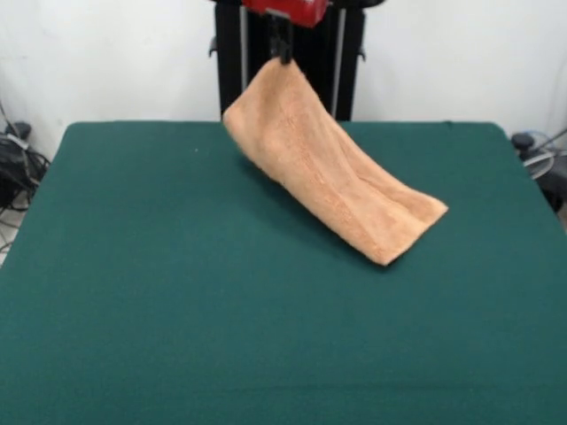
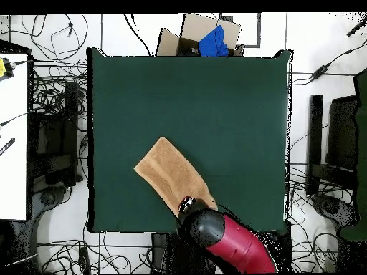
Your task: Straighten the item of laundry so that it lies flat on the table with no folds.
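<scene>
My claw point(image 1: 283, 55) is pinched shut on one end of the orange-tan terry towel point(image 1: 328, 164), holding that end up in the air. From my grip the cloth drapes down in a long folded slope, its lower end resting on the dark green table point(image 1: 177, 292) below me. Seen from overhead, the towel point(image 2: 172, 175) stretches diagonally away from my claw point(image 2: 188, 206) toward the table's point(image 2: 215, 100) middle.
</scene>
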`<move>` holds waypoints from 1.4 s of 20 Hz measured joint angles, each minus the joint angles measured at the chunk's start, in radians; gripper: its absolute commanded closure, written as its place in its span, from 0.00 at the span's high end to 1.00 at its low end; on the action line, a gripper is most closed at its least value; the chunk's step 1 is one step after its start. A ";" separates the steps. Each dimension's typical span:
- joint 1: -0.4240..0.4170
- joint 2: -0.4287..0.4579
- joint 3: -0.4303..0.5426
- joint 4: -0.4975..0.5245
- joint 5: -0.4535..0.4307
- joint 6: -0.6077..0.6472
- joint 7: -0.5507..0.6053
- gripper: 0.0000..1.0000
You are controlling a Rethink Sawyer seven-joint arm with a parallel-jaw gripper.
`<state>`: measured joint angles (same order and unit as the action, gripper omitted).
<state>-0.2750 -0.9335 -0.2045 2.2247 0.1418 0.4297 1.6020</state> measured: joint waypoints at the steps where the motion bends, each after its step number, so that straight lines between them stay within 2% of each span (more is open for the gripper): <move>1: 0.007 -0.010 -0.010 0.000 0.000 0.015 0.000 0.00; 10: 0.097 -0.092 -0.109 -0.006 -0.001 0.125 0.000 0.00; 16: 0.158 -0.102 -0.148 -0.041 -0.001 0.211 0.002 0.00; 28: 0.264 -0.107 -0.225 -0.213 -0.002 0.492 0.064 0.00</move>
<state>-0.0113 -1.0408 -0.4292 2.0116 0.1396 0.9215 1.6663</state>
